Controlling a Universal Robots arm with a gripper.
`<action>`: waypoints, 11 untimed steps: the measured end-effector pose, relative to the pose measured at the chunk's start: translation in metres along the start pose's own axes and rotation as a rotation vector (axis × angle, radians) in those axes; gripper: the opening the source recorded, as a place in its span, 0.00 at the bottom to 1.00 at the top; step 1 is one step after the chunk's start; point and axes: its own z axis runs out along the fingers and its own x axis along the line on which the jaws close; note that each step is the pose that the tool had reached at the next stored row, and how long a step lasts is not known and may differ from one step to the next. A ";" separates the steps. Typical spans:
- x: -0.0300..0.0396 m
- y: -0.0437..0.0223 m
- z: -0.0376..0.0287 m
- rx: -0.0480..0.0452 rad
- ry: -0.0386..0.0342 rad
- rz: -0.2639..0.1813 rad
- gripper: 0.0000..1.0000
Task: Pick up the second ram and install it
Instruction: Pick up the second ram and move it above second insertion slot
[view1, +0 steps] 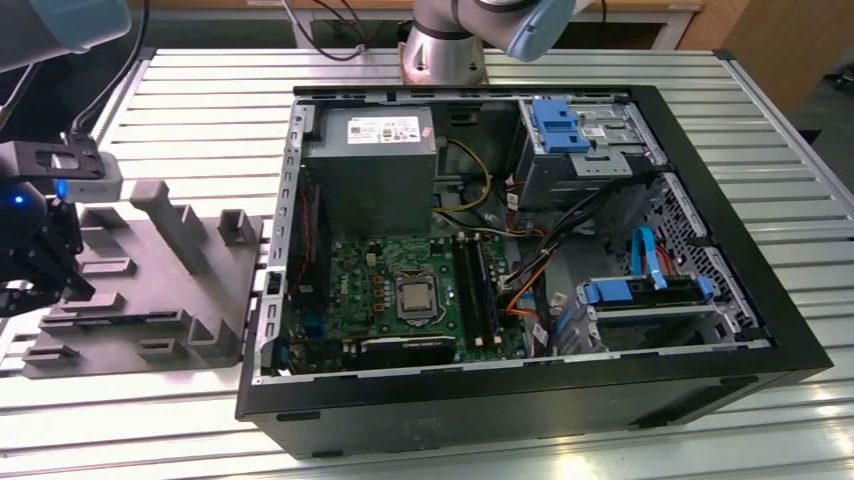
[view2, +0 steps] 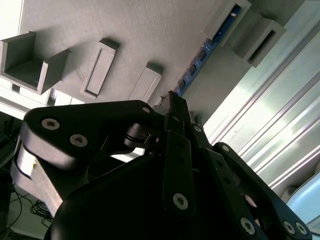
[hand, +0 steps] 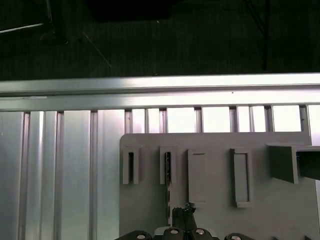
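In the exterior view, an open computer case (view1: 534, 410) lay on its side on a ribbed metal table (view1: 200, 110). A green motherboard (view1: 367, 290) and a grey power supply (view1: 367, 170) showed inside it. On the exterior view's left, just beside the case, sat a grey holder (view1: 160, 280) with upright blocks and slots. The black gripper (view1: 40, 265) hung over the holder's far-left end, well apart from the case. The arm's base (view1: 447, 50) stood beyond the case at the back of the table.

In the second wrist view, the gripper (view2: 175, 102) pointed at the holder (view2: 150, 30). The memory stick (view2: 202, 52), a thin bluish strip, stood on edge in a narrow groove of the holder. The gripper's tip was just beside the stick's near end. The gripper was closed, not clamped on the stick. The shiny ribs of the table (view2: 260, 100) ran alongside the holder.

In the first wrist view, the holder (hand: 215, 210) lay on the table (hand: 75, 175) and showed a row of four slots. The memory stick (hand: 168, 167) was seen edge-on as a dark line in the slot next to the end one. It ran from there toward the gripper (hand: 184, 212), whose tip was just beside the stick's near end.
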 end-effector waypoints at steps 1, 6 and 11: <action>0.0000 -0.0001 0.0006 0.0000 0.0000 0.000 0.11; 0.0001 -0.0007 0.0041 0.0000 0.0000 0.000 0.11; 0.0002 -0.0012 0.0078 0.0000 0.0000 0.000 0.11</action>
